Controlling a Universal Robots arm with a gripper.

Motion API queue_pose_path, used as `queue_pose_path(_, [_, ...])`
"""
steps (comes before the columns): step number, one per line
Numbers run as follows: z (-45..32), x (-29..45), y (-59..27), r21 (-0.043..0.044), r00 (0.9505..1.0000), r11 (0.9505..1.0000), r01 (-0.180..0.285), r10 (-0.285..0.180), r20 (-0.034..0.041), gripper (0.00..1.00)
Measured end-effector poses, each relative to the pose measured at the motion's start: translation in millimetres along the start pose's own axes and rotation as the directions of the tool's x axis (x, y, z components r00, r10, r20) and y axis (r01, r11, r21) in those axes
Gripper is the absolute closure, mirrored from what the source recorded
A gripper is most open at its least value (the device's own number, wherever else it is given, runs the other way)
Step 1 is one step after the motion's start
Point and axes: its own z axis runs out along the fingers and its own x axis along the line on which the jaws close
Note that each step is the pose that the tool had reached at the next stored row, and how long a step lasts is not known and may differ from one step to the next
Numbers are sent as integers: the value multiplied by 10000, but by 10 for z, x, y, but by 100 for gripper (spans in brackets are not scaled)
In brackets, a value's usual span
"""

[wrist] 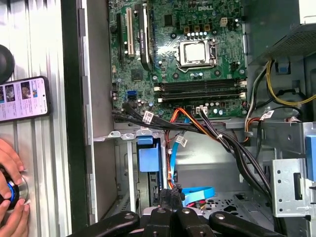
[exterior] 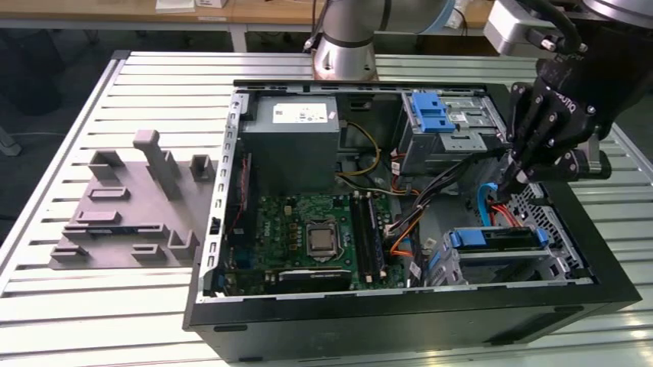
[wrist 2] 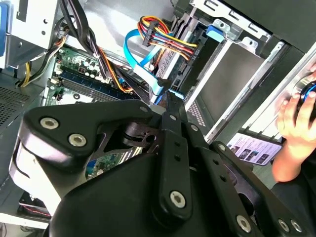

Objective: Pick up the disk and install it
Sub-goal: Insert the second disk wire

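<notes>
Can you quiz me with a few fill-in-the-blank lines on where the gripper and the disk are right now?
1. In the exterior view the gripper hangs over the open computer ____.
2. The disk, with its blue bracket, sits in a bay near the case's corner, not on the ____.
3. The flat cable beside the gripper is ____ in colour.
4. In the first wrist view a hand rests beside a ____ on the table.

Missing words: case; motherboard; blue; phone

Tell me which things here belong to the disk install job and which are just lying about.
Job: disk in its blue bracket, gripper near it, open computer case.
Lying about: grey moulded holder on the table, phone, a person's hand beside the case.
</notes>
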Motion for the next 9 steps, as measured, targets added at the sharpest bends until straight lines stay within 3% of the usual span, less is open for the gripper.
queue_pose_path(3, [-1,-5,0,2,10000,10000,2,-2,-21,89])
queue_pose_path(9, [-1,-88,7,12,9999,10000,0,1,-148,89])
